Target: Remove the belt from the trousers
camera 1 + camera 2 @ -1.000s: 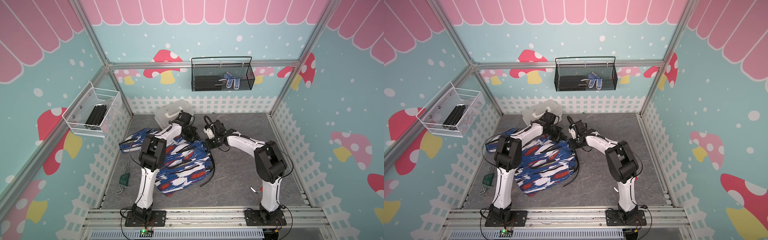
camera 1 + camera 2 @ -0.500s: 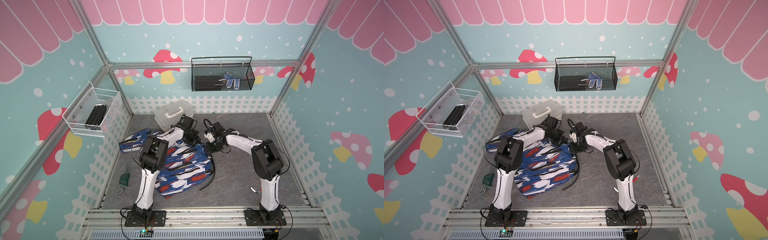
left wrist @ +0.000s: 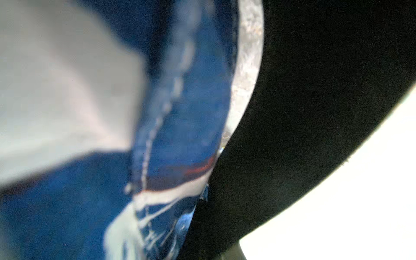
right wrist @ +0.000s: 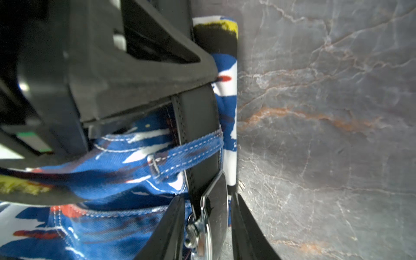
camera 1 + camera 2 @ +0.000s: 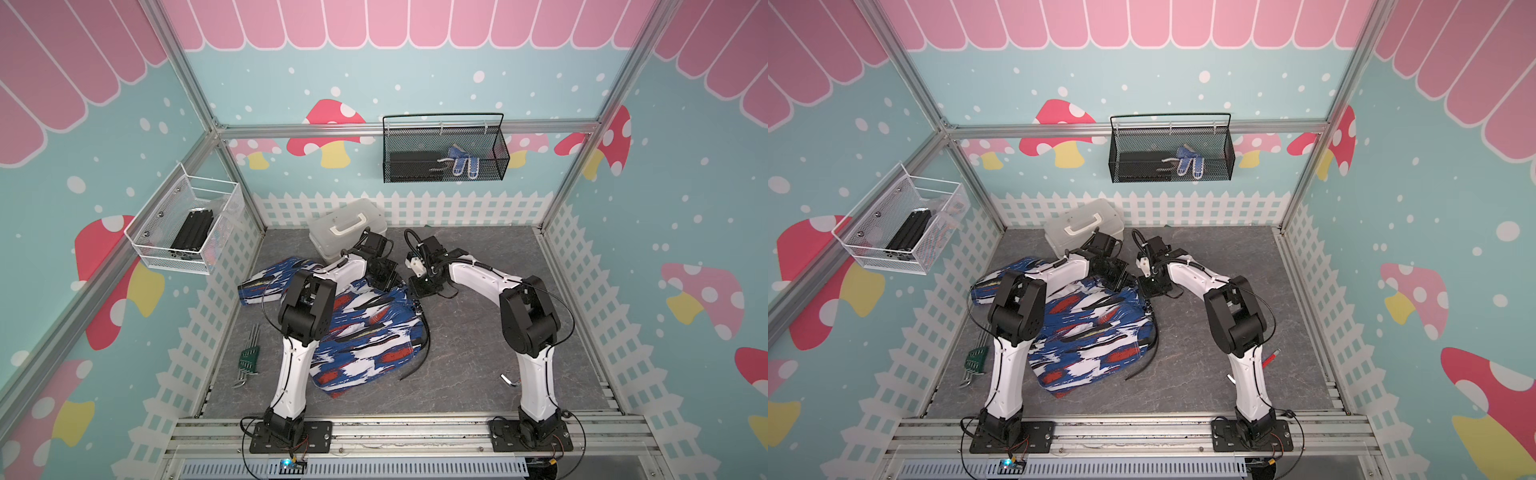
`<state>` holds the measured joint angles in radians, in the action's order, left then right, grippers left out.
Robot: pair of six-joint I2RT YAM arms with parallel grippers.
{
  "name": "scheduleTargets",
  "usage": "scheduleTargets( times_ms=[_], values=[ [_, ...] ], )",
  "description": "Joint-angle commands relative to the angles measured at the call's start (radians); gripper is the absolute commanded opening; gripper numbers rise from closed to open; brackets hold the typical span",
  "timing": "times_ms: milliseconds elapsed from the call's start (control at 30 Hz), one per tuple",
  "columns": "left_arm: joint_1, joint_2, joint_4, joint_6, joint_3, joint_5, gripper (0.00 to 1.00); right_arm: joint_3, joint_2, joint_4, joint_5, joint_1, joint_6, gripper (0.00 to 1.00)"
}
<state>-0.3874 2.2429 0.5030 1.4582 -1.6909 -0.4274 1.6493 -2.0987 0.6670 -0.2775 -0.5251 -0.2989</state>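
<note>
We look down on a grey, marble-veined table (image 5: 478, 365) inside teal walls printed with mushrooms. Toward its far middle the right gripper (image 4: 207, 198) stands with jaws parted, one finger on each side of the metal buckle (image 4: 216, 216). A thin sliver shows beside each finger, so we read it as loose around the buckle and not clamped. From the buckle the belt (image 4: 198, 117) runs straight away from this gripper, its long axis following the waistband edge of the trousers (image 4: 112, 180). It passes under a blue belt loop (image 4: 186, 150) and then beneath the left gripper (image 4: 135, 78). That gripper is closed and bears down on the waistband close by. We cannot tell whether it pinches cloth, since its own wrist view is filled with blurred blue and white fabric. In both top views the buckle end lies far from us, at the grippers. The free tail (image 5: 417, 366) runs down the trouser edge facing the right arm and curls off the cloth onto the table, its tip pointing toward the front rail. The trousers lie crumpled beneath the left arm. Farther out, a white lidded box (image 5: 345, 228) sits just behind the grippers, and hex keys (image 5: 249, 357) lie near the left fence.
</note>
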Motion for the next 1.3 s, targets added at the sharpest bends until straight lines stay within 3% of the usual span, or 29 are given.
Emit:
scheduleTargets(
  times_ms=[0, 167, 400, 633, 967, 1267],
  values=[
    [0.010, 0.021, -0.001, 0.022, 0.016, 0.002, 0.00, 0.023, -0.032, 0.035, 0.012, 0.006, 0.012, 0.33],
    [0.011, 0.024, 0.000, 0.022, 0.008, 0.000, 0.00, 0.019, -0.043, 0.039, 0.014, 0.005, 0.018, 0.29],
    [0.011, 0.026, 0.000, 0.024, 0.000, -0.001, 0.00, 0.014, -0.049, 0.042, 0.021, 0.005, 0.018, 0.00],
    [0.032, 0.032, 0.000, 0.049, -0.067, -0.017, 0.00, 0.003, -0.050, 0.096, 0.068, 0.005, 0.006, 0.00],
    [0.103, 0.111, 0.002, 0.171, -0.431, -0.008, 0.00, -0.053, -0.036, 0.215, 0.157, 0.005, 0.007, 0.00],
    [0.203, 0.043, -0.114, 0.267, -0.475, 0.084, 0.00, -0.143, -0.019, 0.223, 0.152, 0.015, -0.003, 0.00]
  ],
)
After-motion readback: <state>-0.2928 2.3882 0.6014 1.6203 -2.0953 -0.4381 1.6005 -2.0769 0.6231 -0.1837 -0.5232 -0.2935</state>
